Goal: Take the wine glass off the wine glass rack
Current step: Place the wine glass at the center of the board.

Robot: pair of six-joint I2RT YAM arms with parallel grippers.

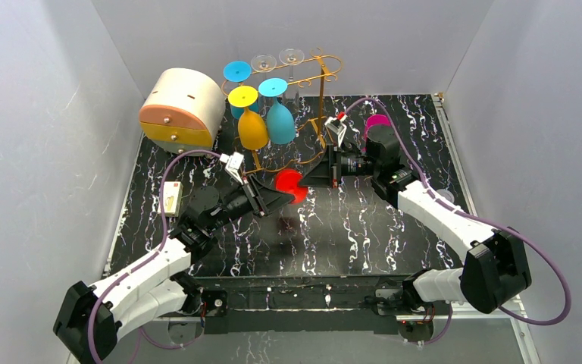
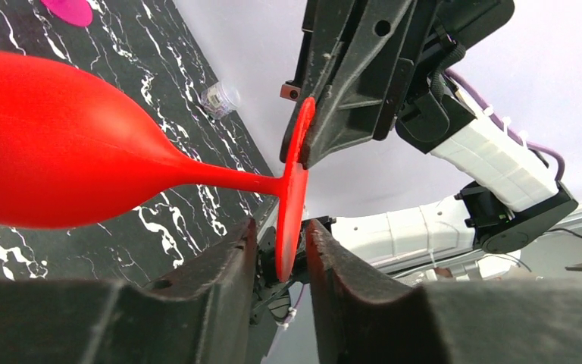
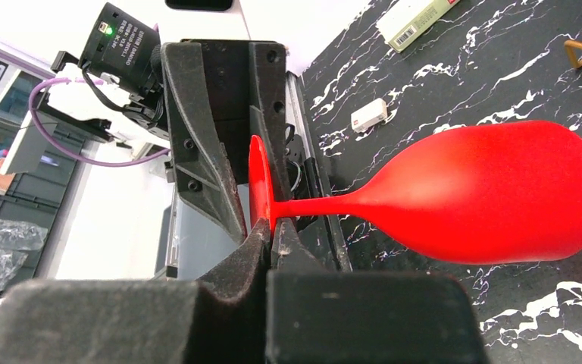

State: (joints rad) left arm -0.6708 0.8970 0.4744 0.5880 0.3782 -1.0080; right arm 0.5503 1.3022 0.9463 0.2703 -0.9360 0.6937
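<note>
Wine glass (image 1: 290, 186) first: the red one is off the rack (image 1: 322, 83) and hangs in the air upside down, over the middle of the black marbled table (image 1: 364, 235), between the two arms. Its stem runs straight up and down, and the round foot lies flat on top.

From the right wrist camera I can see the right gripper (image 3: 270, 231) clenched tight on the rim of that foot, fingers pressed together with the red disc pinched between them. The bowl (image 3: 485, 197) hangs down above the tabletop.

The left gripper (image 2: 282, 231) has come at the same foot from the other side. Its two fingers (image 2: 220, 265) straddle the rim, but they stand a little apart, and there is a dark gap between one finger and the disc. It looks released rather than pinching. In that view the right gripper's black fingers meet the foot's opposite edge.

Behind them the rack is a thin golden wire frame with curled ends. A yellow glass (image 1: 252, 129) and a blue glass (image 1: 279, 121) hang from it bowl down, and two clear ones (image 1: 264, 62) sit at its far side. A round cream-and-orange drawer box (image 1: 182, 110) stands just to its left. A small white box (image 1: 171, 196) lies near the left arm.
</note>
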